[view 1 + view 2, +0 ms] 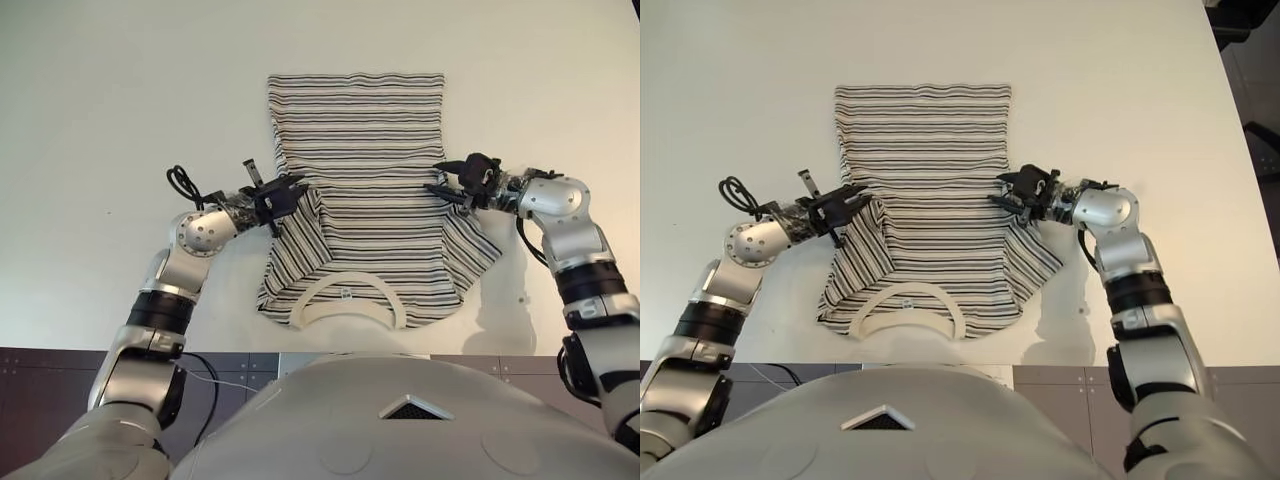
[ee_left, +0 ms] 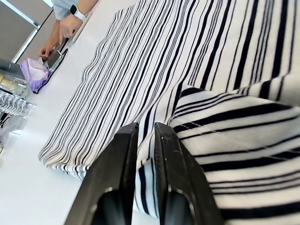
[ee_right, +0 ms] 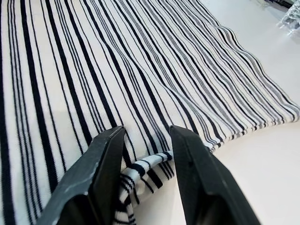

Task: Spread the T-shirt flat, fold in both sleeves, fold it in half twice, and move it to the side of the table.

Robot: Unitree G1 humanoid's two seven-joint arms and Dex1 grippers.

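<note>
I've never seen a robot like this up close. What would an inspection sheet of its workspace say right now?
Surface: white table, smooth.
Job's things: striped T-shirt lying flat, collar nearest the robot, left sleeve folded in, right sleeve not yet.
Clutter: purple item and clear containers beyond the shirt.
Grippers: left gripper shut on the shirt's left edge; right gripper at its right edge, grip unclear.
Cables: black cable looped at the left wrist.
Surroundings: dark floor panels at the table's near side.
</note>
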